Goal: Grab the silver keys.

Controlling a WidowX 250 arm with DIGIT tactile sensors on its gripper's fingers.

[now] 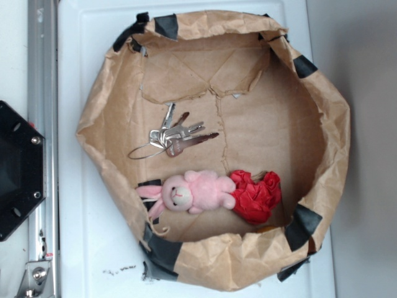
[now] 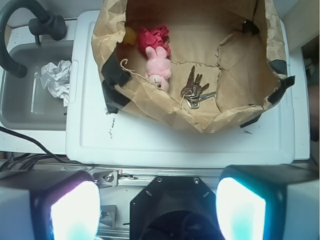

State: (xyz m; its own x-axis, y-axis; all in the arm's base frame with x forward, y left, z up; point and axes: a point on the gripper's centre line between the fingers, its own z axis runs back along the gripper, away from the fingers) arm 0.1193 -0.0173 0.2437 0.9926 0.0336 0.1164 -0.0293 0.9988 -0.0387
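The silver keys (image 1: 177,135) lie fanned on a thin wire ring on the floor of a brown paper basin (image 1: 313,112), left of its middle. In the wrist view the silver keys (image 2: 194,90) lie near the basin's near wall. My gripper (image 2: 157,207) shows only in the wrist view, open and empty, its two glowing pads (image 2: 75,212) wide apart at the bottom edge. It hangs over the black robot base (image 2: 172,200), well short of the basin. In the exterior view the gripper is out of view.
A pink plush bunny (image 1: 189,192) lies below the keys, with a red wrinkled fabric lump (image 1: 257,195) to its right. The basin sits on a white board (image 1: 93,236). A metal rail (image 1: 42,124) and a grey sink (image 2: 30,90) with crumpled paper (image 2: 57,77) flank it.
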